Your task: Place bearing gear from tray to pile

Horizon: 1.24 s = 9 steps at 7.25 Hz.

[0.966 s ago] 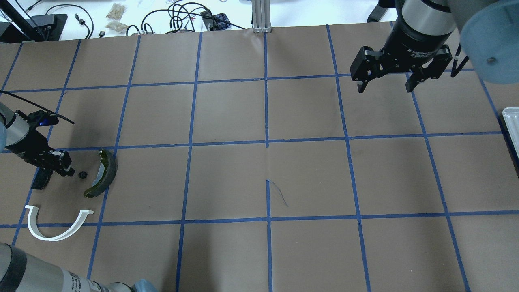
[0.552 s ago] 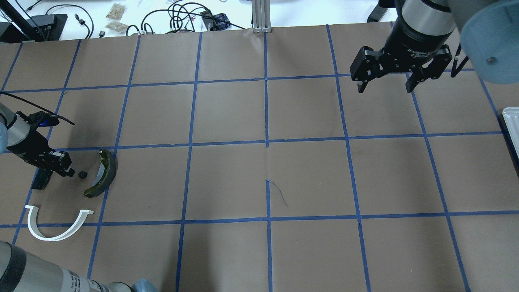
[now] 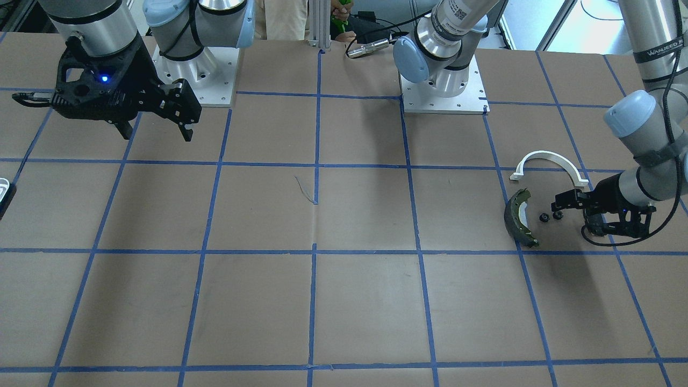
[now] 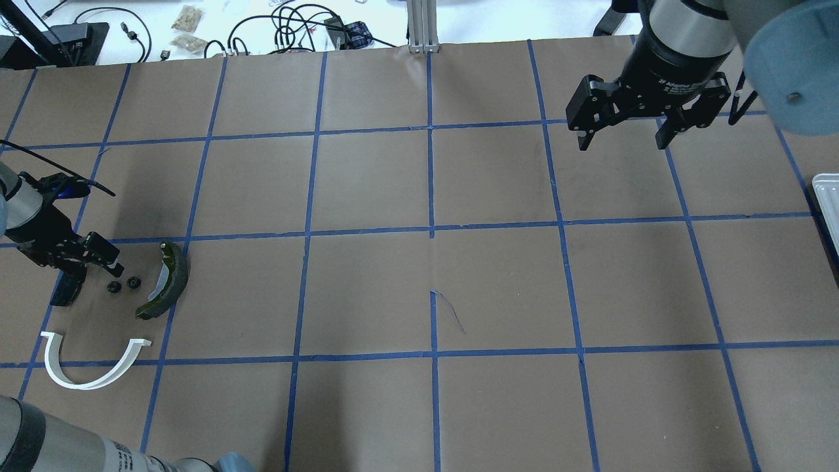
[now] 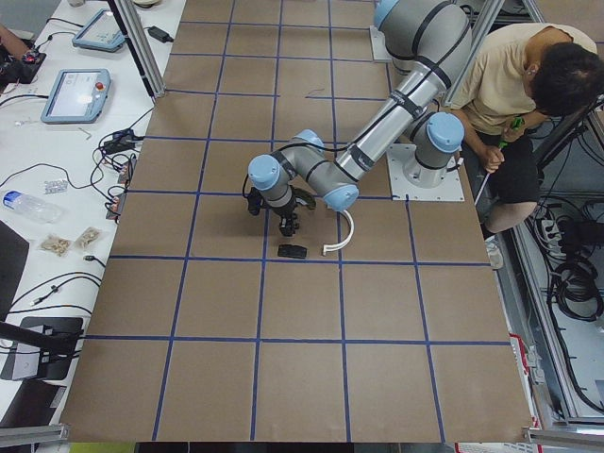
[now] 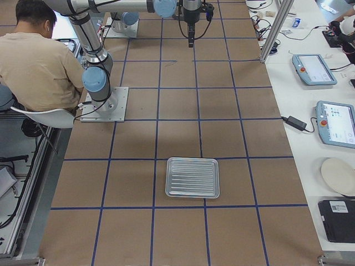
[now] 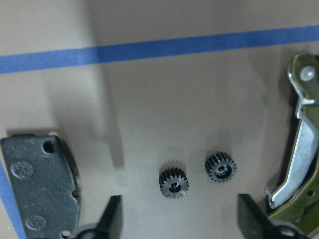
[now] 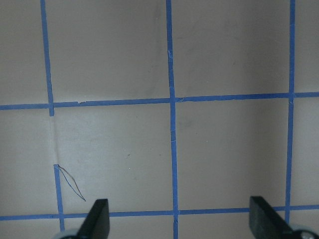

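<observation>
Two small black bearing gears (image 4: 114, 286) (image 4: 134, 282) lie side by side on the table, inside the pile. They also show in the left wrist view (image 7: 174, 182) (image 7: 221, 167). Around them are the dark brake shoe (image 4: 175, 275), the black rectangular pad (image 4: 65, 292) and the white arc bracket (image 4: 78, 385). My left gripper (image 4: 98, 267) is open and empty, just above and behind the gears; its fingertips (image 7: 112, 214) stand wide apart. My right gripper (image 4: 621, 144) is open and empty, high over the far right of the table. The metal tray (image 6: 192, 177) looks empty.
The tray's edge (image 4: 827, 196) shows at the table's right edge. Cables and small items lie beyond the far edge. A seated person (image 6: 39, 55) is beside the robot bases. Blue tape lines grid the brown table.
My left gripper has opened and drawn back and up from the table. A second gear now lies beside the first, where the fingers were. The right arm has not moved.
</observation>
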Motion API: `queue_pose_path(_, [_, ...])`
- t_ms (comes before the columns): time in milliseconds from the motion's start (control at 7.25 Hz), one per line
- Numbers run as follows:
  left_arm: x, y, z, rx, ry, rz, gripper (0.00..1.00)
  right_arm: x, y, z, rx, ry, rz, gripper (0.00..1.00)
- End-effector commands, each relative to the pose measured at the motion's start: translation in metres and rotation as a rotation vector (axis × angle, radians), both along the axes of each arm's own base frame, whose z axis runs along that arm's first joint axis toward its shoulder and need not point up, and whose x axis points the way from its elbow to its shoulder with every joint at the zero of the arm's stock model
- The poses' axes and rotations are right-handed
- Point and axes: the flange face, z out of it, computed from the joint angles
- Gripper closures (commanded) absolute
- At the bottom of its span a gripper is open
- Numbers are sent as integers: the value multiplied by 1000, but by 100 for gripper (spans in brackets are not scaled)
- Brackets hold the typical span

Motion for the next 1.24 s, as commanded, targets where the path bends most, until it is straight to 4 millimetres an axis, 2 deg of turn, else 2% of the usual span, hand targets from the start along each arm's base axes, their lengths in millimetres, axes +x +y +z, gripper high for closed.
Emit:
queue_pose_path(0, [-36, -20, 74, -18, -42, 41, 0, 0, 0, 0, 0, 0, 0, 0])
queue_pose_path(276, [-103, -41, 170, -41, -60, -19, 0, 0, 0, 1, -1, 0, 2, 0])
queue_pose_path(414, [-150, -51, 194, -86, -79, -101, 0, 0, 0, 1, -1, 2, 2, 0])
queue_pose_path(552, [-195, -53, 209, -113, -110, -158, 0, 0, 0, 1, -1, 2, 2, 0])
queue_pose_path(690, [-230, -49, 223, -141, -123, -136, 0, 0, 0, 1, -1, 2, 2, 0])
queue_pose_path(966, [-280, -28, 250, -200, -96, -77, 0, 0, 0, 1, -1, 0, 2, 0])
queue_pose_path(1103, [-314, -17, 250, -200, -61, -43, 0, 0, 0, 1, -1, 2, 2, 0])
